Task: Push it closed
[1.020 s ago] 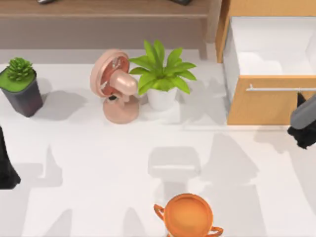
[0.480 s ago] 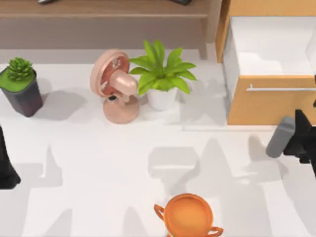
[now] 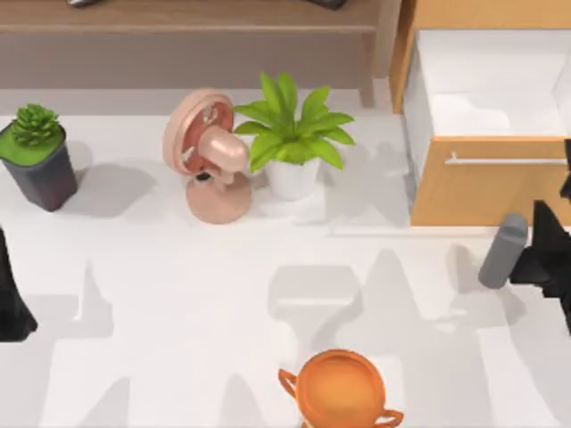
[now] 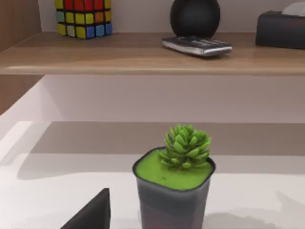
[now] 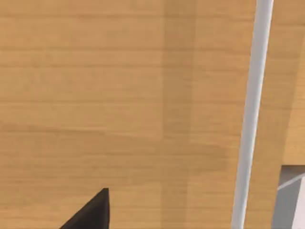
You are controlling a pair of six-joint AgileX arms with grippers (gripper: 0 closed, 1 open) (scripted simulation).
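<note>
The drawer (image 3: 482,192) stands pulled out at the table's back right. Its white inside (image 3: 486,85) is bare, and a thin silver handle (image 3: 504,161) runs across the light orange-tan front. My right gripper (image 3: 546,234) hovers just in front of the drawer's right end, at the right edge of the top view, its grey arm link (image 3: 502,251) angled to the left. The right wrist view looks straight at the drawer front (image 5: 124,109) from close up, with the handle (image 5: 250,114) crossing it. My left gripper (image 3: 9,299) stays parked at the left edge.
A pink fan (image 3: 210,156) and a leafy plant in a white pot (image 3: 293,143) stand mid-table. A succulent in a dark pot (image 3: 37,156) is at the left, and an orange pot (image 3: 339,390) at the front. The brown shelf (image 4: 143,52) holds a colour cube (image 4: 83,18) and a remote (image 4: 196,45).
My right arm has swung so that its grey link moved left and toward the front, and the black gripper now faces the drawer front. The drawer and the left arm have not moved.
</note>
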